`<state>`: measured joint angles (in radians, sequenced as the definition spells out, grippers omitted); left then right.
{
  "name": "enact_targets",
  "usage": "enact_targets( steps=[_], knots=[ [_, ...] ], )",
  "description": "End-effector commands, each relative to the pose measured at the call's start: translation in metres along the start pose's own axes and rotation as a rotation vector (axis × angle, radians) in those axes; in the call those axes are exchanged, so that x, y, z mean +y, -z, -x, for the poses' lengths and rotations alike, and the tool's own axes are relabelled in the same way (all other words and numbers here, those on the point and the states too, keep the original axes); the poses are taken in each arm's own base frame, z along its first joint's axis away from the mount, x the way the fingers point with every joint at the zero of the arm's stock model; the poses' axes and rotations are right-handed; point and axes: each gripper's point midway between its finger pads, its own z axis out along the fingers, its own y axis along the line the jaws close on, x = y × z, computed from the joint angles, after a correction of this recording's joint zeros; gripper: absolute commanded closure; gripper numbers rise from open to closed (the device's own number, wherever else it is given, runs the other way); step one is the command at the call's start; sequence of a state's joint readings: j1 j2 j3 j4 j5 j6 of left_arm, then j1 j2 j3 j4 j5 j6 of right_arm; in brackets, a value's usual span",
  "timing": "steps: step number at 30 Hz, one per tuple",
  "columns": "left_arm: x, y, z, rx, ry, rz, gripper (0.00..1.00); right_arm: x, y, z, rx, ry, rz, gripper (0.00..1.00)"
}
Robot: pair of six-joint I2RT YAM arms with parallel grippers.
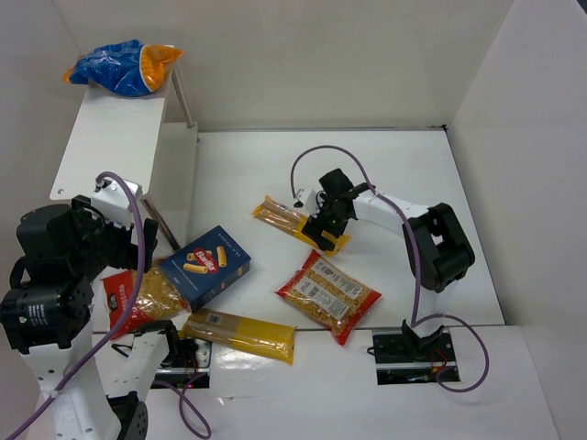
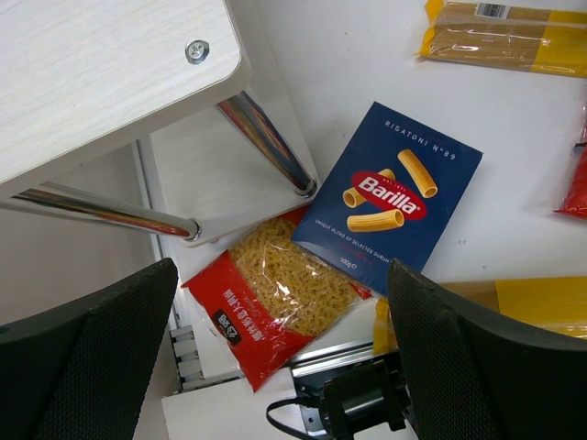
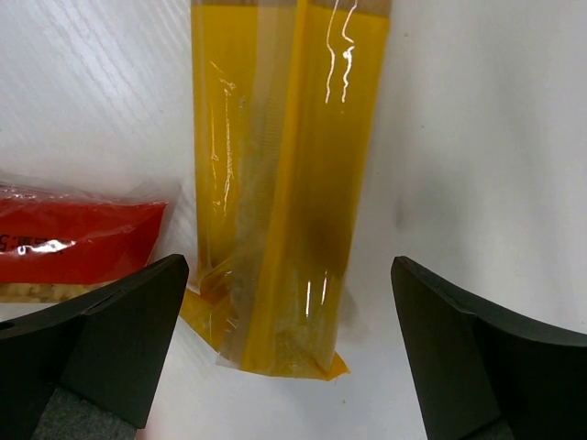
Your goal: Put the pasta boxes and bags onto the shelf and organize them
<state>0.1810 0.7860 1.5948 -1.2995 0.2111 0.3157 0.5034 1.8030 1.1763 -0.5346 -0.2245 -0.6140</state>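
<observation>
The white shelf [image 1: 110,147] stands at the far left, with the blue-and-orange pack [image 1: 124,66] on its far end. The blue pasta box [image 1: 207,266] lies flat on the table, overlapping a red-trimmed pack [image 1: 147,298]; both show in the left wrist view, the box [image 2: 390,197] and the pack [image 2: 275,298]. A long yellow pack [image 1: 240,334] lies near the front. A second red-trimmed pack [image 1: 328,295] lies mid-table. My right gripper [image 1: 323,220] is open over the end of the other long yellow pack [image 3: 280,183]. My left gripper [image 2: 280,367] is open and empty, high above the red-trimmed pack.
The shelf's metal legs [image 2: 266,142] stand close by the box. White walls [image 1: 514,110] enclose the table at the back and right. Base plates with cables [image 1: 413,353] sit at the near edge.
</observation>
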Motion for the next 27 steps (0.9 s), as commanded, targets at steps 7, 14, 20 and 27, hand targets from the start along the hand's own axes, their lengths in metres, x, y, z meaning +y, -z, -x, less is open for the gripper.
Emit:
enact_targets(
  steps=[7, 14, 20, 27],
  knots=[
    [-0.001, -0.002, 0.001, -0.007, -0.019, -0.014, 0.00, 0.005, -0.008, -0.007, 0.018, 0.010, 0.034, 0.00],
    [0.000, -0.004, 0.001, 0.001, -0.036, -0.017, 0.00, -0.006, -0.015, -0.005, 0.049, 0.019, -0.007, 0.39],
    [0.004, -0.010, 0.008, 0.004, -0.097, -0.041, 0.00, -0.022, -0.008, 0.011, 0.037, 0.030, -0.112, 1.00],
    [-0.002, -0.016, 0.029, -0.043, -0.185, -0.132, 0.00, -0.031, 0.044, 0.051, -0.074, 0.081, -0.161, 1.00]
  ],
)
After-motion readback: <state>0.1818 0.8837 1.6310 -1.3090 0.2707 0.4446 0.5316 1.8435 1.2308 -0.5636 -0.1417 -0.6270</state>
